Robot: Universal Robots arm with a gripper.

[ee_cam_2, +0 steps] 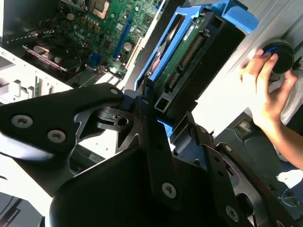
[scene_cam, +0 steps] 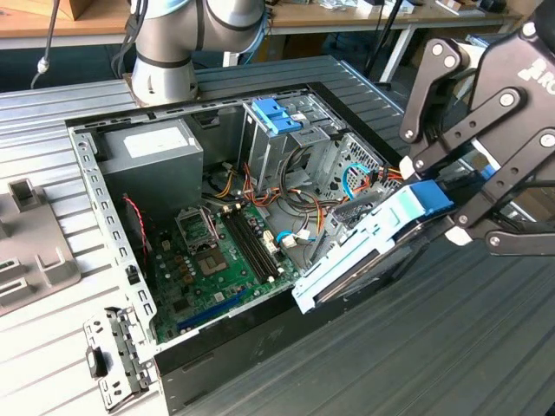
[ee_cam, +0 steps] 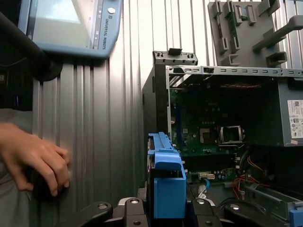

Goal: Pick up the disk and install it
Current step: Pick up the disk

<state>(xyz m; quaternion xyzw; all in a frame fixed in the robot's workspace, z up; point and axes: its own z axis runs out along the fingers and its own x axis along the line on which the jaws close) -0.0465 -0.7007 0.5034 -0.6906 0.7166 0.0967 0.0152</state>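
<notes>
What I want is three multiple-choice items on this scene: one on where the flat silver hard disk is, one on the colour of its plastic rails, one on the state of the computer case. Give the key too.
1. Where is the flat silver-metal disk?
A. In the black gripper, at the grey metal computer case's edge on the exterior view's right
B. Lying loose inside the case
C. Lying outside the case, untouched

2. What colour are the disk's plastic rails?
A. Red
B. Blue
C. Yellow

3. What state is the case in?
A. Open, with the green motherboard exposed
B. Closed by a side panel
C. Open but bare of boards

Key:
1 A, the gripper is clamped on the disk's end in the exterior view.
2 B, blue plastic shows in both wrist views.
3 A, the board and cables lie in plain sight.
</notes>
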